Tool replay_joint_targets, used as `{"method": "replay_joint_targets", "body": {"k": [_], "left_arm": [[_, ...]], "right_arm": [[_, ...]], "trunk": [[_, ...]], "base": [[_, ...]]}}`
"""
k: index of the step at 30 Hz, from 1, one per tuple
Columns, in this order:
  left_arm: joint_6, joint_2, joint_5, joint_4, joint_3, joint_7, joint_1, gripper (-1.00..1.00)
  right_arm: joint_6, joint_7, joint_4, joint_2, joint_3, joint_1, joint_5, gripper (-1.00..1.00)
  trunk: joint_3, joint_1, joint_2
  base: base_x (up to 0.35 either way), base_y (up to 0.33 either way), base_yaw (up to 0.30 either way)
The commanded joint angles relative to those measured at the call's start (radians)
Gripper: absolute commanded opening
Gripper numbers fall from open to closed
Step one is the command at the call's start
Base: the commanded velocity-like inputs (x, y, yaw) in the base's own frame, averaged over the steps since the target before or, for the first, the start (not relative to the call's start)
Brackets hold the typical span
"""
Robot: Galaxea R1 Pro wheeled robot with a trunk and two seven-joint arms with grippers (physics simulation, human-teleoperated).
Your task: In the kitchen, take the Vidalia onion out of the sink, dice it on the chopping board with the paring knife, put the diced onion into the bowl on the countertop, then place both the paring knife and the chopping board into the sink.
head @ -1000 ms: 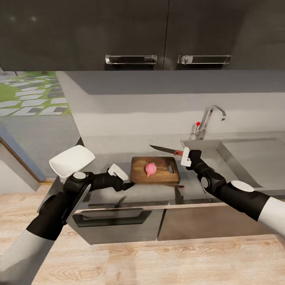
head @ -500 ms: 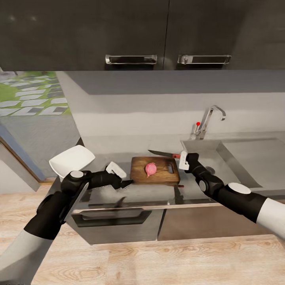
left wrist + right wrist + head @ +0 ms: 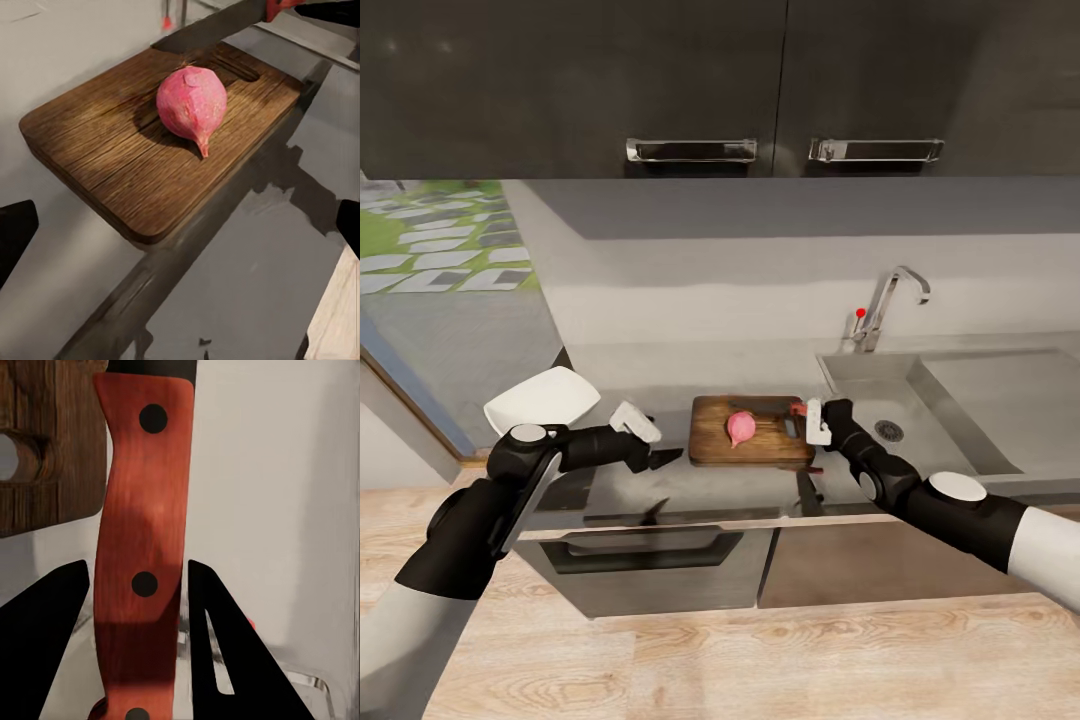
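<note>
The pink Vidalia onion lies on the brown chopping board, which rests on the grey countertop. My right gripper is shut on the reddish handle of the paring knife. The dark blade reaches over the board's far side, just behind the onion. My left gripper is open, left of the board and apart from it. The white bowl sits at the counter's left end. The sink lies to the right.
The chrome tap with a red dot stands behind the sink basin. Dark wall cabinets hang above the counter. A dark drawer front sits under the counter edge. Wooden floor lies in front.
My right gripper has lowered the paring knife from above the sink's edge down to the board, blade behind the onion. My left arm has drawn back slightly to the left.
</note>
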Motion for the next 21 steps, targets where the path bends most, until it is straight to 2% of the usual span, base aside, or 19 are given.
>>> {"method": "replay_joint_targets", "body": {"k": [1,3,7,21], "left_arm": [[0.006,0.000,0.001,-0.001,-0.001,-0.003,-0.001,1.00],[0.006,0.000,0.001,-0.001,-0.002,-0.006,-0.001,1.00],[0.005,-0.003,0.001,-0.001,-0.003,-0.007,-0.001,1.00],[0.005,-0.008,0.001,-0.001,-0.006,-0.008,-0.001,1.00]], "right_arm": [[0.009,-0.004,-0.001,-0.001,0.009,-0.003,0.020,-1.00],[0.004,-0.004,-0.001,-0.001,0.013,-0.003,0.064,-1.00],[-0.002,-0.004,-0.001,-0.001,0.010,-0.003,0.087,-1.00],[-0.005,-0.004,-0.002,-0.001,0.009,-0.003,0.096,-1.00]], "trunk": [[-0.002,0.001,-0.002],[-0.002,0.001,-0.002],[-0.002,0.001,-0.002],[-0.002,0.001,-0.002]], "base": [[0.000,0.000,0.000],[0.000,0.000,0.000],[0.000,0.000,0.000],[0.000,0.000,0.000]]}}
